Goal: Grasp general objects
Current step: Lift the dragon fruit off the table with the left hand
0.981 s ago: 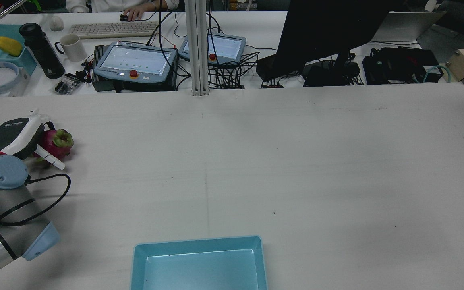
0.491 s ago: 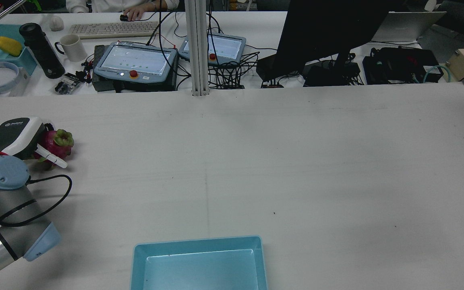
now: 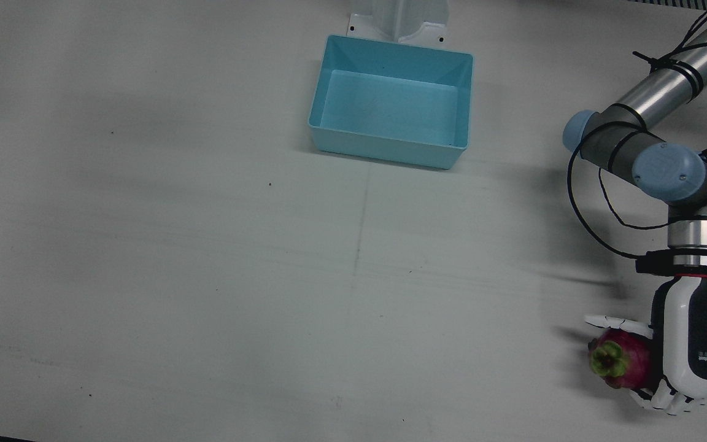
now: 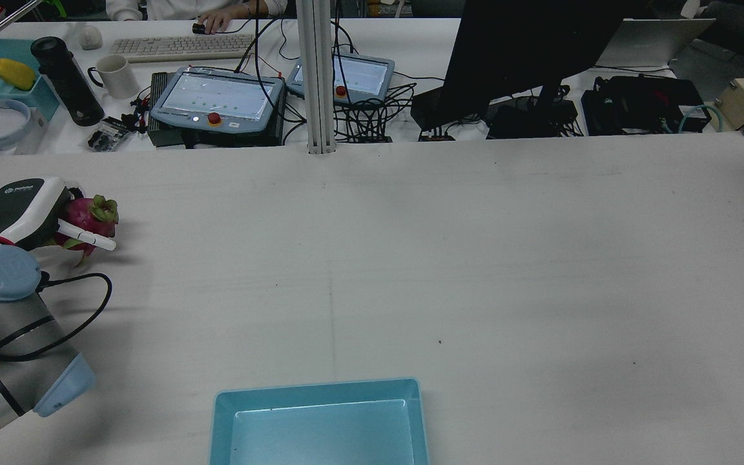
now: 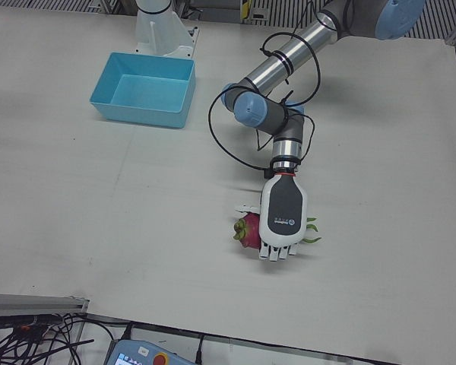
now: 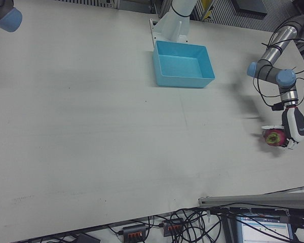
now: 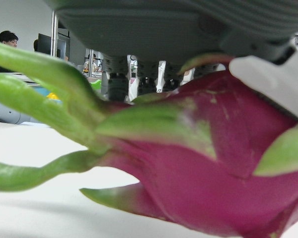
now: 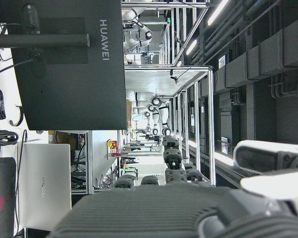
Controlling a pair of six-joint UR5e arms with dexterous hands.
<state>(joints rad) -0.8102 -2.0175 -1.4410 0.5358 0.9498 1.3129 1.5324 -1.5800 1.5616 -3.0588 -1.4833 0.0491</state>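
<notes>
A magenta dragon fruit [image 3: 620, 362] with green scales is wrapped by my left hand [image 3: 697, 344] at the table's left edge. In the rear view the hand [image 4: 20, 210] holds the fruit [image 4: 88, 216] slightly above the table, with a shadow beneath it. The left-front view shows the hand [image 5: 283, 217] over the fruit [image 5: 248, 228], fingers curled around it. The fruit [image 7: 213, 163] fills the left hand view. My right hand [image 8: 188, 198] shows only in its own view. It is raised off the table, with fingers apart and empty.
A light blue bin [image 3: 384, 147] stands near the robot's side at the table's middle, far from the fruit. Monitors, teach pendants [image 4: 217, 97] and cables lie on the desk beyond the table's far edge.
My left hand has closed tighter on the dragon fruit and risen slightly, carrying the fruit off the table surface.
</notes>
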